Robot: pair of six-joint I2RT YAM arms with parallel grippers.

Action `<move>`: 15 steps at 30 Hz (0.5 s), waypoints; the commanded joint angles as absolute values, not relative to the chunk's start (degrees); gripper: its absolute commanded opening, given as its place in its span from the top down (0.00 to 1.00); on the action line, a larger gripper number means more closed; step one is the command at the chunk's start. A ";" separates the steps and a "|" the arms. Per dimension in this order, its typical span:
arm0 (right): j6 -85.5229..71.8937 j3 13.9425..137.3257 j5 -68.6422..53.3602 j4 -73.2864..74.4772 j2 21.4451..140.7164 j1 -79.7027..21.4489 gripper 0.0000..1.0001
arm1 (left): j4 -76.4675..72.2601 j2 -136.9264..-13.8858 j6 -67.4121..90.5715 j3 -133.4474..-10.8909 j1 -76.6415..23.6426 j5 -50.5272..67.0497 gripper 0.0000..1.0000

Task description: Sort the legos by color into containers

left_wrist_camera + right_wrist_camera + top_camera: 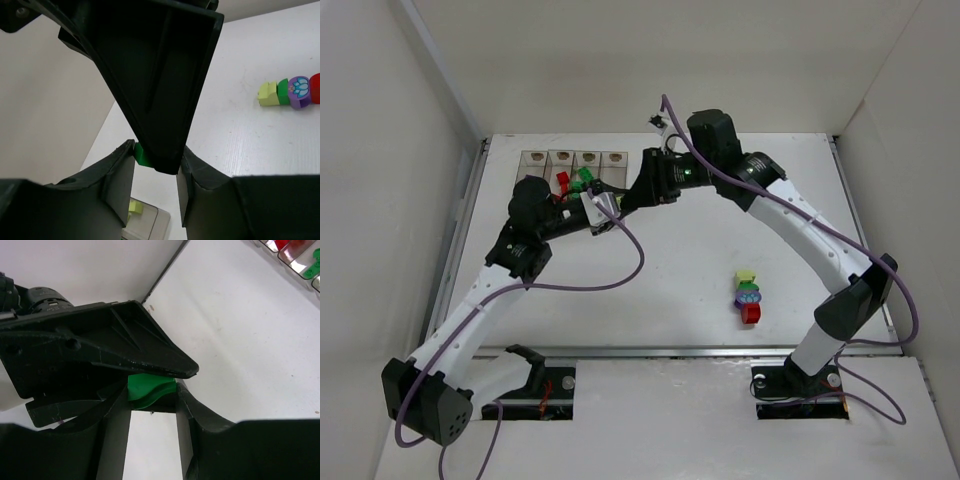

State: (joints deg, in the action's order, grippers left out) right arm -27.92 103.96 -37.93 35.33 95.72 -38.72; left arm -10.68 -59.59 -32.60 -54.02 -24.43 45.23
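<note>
Lego [150, 386], green, sits pinched in right pincer [151, 402]; hold of left pincer [155, 161] unclear.

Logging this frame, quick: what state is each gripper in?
Left gripper: jaws close around the green brick, grip cannot be told.
Right gripper: closed on the green brick.

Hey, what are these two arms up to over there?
They are sorting toy bricks by color. The right gripper holds a green brick near the containers. The left gripper sits around that same brick, so it looks like a handover, or two stuck bricks being pulled apart. Whether the left one actually grips is unclear. Another four bricks wait in a row on the table.
</note>
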 commanded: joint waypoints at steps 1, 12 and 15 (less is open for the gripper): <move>-27.33 103.36 -39.02 34.45 93.78 -39.29 0.94 | -13.45 -57.48 -32.34 -56.69 -24.43 47.02 0.70; -26.28 103.89 -41.04 34.46 93.78 -37.62 0.94 | -8.26 -54.59 -36.56 -56.69 -24.43 47.02 0.32; -26.28 102.84 -43.50 33.57 93.16 -37.00 0.94 | -8.26 -54.06 -35.34 -56.69 -23.91 47.54 0.39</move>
State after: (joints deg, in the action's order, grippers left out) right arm -27.29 103.39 -39.99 35.68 95.59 -37.98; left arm -7.57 -56.05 -35.33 -54.15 -24.29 45.71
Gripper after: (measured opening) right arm 0.430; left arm 0.622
